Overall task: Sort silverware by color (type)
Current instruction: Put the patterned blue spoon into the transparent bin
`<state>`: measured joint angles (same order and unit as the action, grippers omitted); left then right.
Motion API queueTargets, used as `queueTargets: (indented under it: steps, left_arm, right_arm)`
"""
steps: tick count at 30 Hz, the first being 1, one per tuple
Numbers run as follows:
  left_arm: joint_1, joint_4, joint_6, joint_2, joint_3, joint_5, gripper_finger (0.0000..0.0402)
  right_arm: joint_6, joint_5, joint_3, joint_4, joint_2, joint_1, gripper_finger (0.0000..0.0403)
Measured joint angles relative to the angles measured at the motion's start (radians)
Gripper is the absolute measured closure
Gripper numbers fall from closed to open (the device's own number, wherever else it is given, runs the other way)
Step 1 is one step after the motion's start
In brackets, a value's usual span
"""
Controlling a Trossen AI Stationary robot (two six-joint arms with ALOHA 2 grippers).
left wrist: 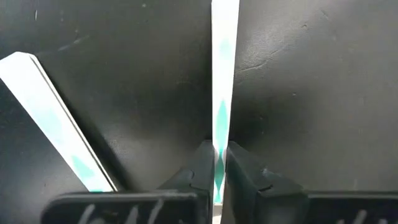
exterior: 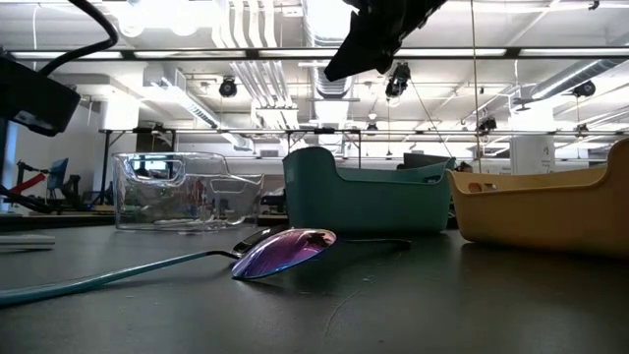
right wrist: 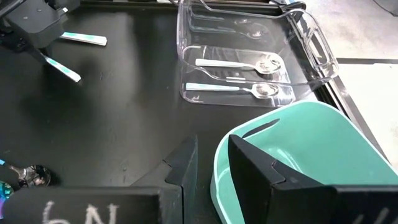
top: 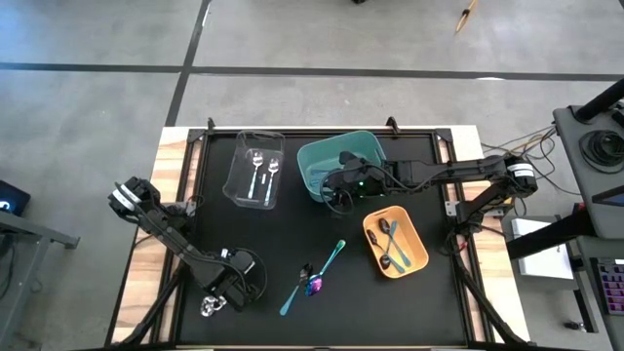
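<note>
Purple spoon [exterior: 285, 252] lies mid-mat beside a teal-handled one [top: 325, 265], left gripper [left wrist: 219, 163] at the near-left corner pinching a pale utensil handle [left wrist: 224, 68], right gripper [right wrist: 208, 163] slightly parted above the teal bin [right wrist: 348, 143], silver spoons [top: 260, 174] in the clear bin [top: 237, 174].

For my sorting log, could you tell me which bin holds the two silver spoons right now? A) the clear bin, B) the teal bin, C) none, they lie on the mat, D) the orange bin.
A: the two silver spoons lie side by side inside the clear bin, as the high view and the right wrist view both show; the orange bin holds darker spoons instead.
</note>
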<state>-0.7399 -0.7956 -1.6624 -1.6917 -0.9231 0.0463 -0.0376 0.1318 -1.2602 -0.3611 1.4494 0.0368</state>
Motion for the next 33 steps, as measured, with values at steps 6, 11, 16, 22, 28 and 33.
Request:
queueTargets:
  steps: [6,11,16,22,28,33]
  left_arm:
    - [0.000,-0.015,0.025,0.004,-0.009,0.000,0.0392]
    - [0.000,-0.036,0.050,0.017,-0.024,0.016,0.0398]
    - [0.001,-0.088,0.066,0.022,-0.049,0.016,0.0399]
    - [0.005,-0.160,0.135,0.023,-0.096,0.016,0.0400]
    - [0.026,-0.288,0.244,0.024,-0.163,0.017,0.0400]
    - [0.040,-0.357,0.415,0.024,-0.218,0.073,0.0401]
  right_arm:
    - [-0.005,0.000,0.000,0.000,0.000,0.000,0.0321]
    - [-0.008,0.000,0.000,-0.001,0.000,0.000,0.0321]
    - [-0.008,0.000,0.000,-0.015,0.000,0.000,0.0321]
    - [-0.008,-0.001,0.000,-0.028,0.000,0.000,0.0321]
    - [-0.007,-0.002,0.000,-0.028,0.000,0.000,0.0321]
    - [0.000,-0.007,0.000,-0.028,0.000,0.000,0.0321]
